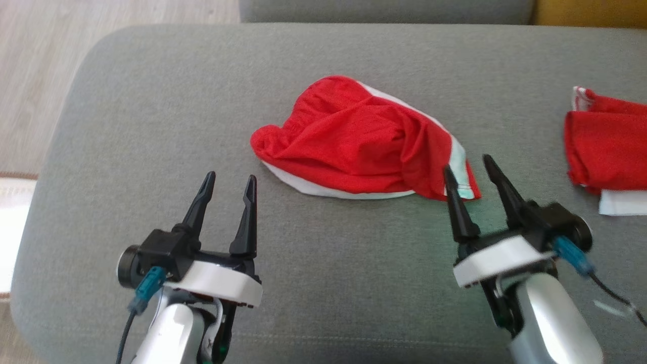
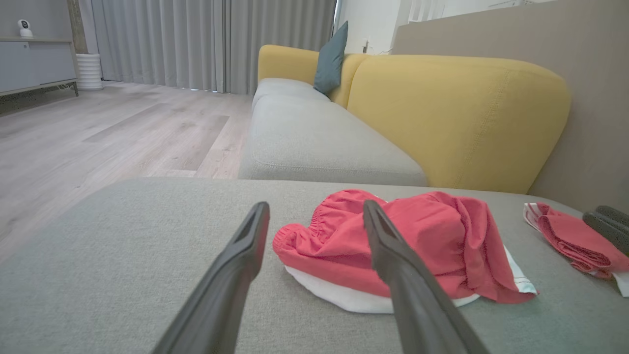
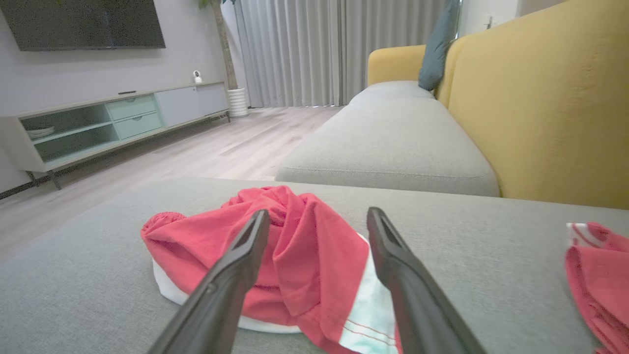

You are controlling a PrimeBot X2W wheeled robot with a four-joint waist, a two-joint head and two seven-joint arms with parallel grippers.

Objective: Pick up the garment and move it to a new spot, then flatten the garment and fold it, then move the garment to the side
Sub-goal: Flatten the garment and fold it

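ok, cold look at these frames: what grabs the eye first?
A crumpled red-and-white garment lies in the middle of the grey sofa seat. Both grippers hover open on its near side: the left gripper is well apart from it, and the right gripper is close by its near right corner. A second red garment lies at the seat's right edge.

Left hand [image 1: 229, 182] and right hand [image 1: 467, 164] both open, fingers pointing forward

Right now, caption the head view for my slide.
Left gripper and right gripper, both open, near crumpled red garment on grey cushion.
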